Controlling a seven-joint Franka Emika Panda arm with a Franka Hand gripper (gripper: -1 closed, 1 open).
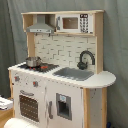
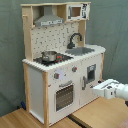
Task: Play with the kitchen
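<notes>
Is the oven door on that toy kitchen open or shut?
Shut. The oven door sits flush with the kitchen front in both exterior views, its handle on top, no gap showing.

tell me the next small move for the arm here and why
Probably ease the gripper forward toward the toy kitchen. In the second exterior view it hovers just off the cabinet front, beside the lower door, touching nothing, so closing that gap comes first.

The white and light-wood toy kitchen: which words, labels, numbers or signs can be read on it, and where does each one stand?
No text can be read in either exterior view.
The keypad of the toy microwave on the white and light-wood toy kitchen shows only blurred marks.
The knobs above the oven door show no legible marks.
</notes>
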